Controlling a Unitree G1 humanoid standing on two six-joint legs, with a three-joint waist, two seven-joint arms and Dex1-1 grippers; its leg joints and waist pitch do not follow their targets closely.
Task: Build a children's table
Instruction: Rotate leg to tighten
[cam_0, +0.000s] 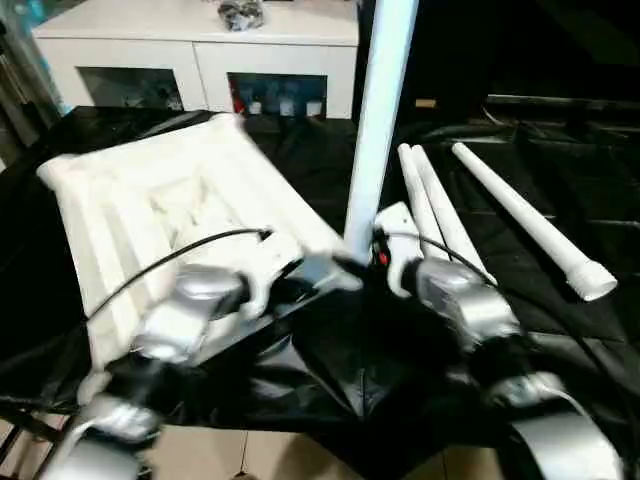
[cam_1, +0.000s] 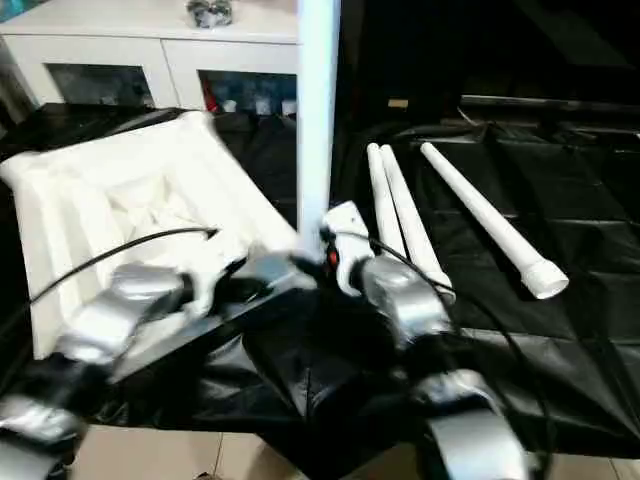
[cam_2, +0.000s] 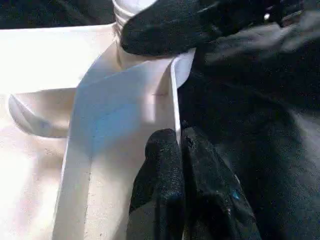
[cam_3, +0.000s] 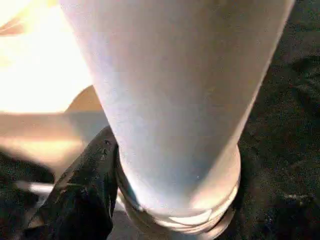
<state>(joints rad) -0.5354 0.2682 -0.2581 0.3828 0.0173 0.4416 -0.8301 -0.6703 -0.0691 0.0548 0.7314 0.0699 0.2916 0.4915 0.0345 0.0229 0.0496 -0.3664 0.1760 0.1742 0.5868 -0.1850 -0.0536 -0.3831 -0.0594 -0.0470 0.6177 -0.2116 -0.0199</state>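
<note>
Tabletop (cam_0: 150, 215) lies upside down, ribs up, on the black-draped table (cam_0: 560, 330), with one leg (cam_0: 378, 130) standing upright in its near corner socket. Three spare legs (cam_0: 520, 220) lie beside it to the right. Left gripper (cam_2: 179, 145) is pinched shut on the tabletop's thin edge wall just next to that socket. Right gripper (cam_3: 107, 165) sits at the leg's base, one finger against it; can't tell if it's actually clamped. Risk: leg looks not fully seated, so a loose right grip lets it tip out, and the left edge pinch could slip if the tabletop shifts
</note>
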